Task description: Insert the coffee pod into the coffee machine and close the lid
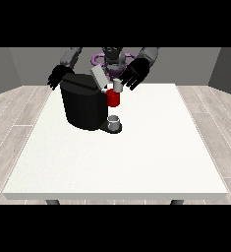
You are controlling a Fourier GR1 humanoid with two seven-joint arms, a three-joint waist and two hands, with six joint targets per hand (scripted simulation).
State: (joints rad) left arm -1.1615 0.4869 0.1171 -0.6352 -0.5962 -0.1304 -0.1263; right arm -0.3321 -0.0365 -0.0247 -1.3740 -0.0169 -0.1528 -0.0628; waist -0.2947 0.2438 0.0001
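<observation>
The black coffee machine stands on the table's far left part. Its grey lid is tilted up and open. A small grey coffee pod is just above the machine's red pod holder. The hand at the view's right is just above and right of the pod and touches its edge; whether it holds the pod is unclear. Behind the machine's far left corner, the hand at the view's left hangs with relaxed, spread fingers and holds nothing.
A grey cup stands on the machine's base under the red holder. The white table stretches wide towards the camera and to the right of the machine.
</observation>
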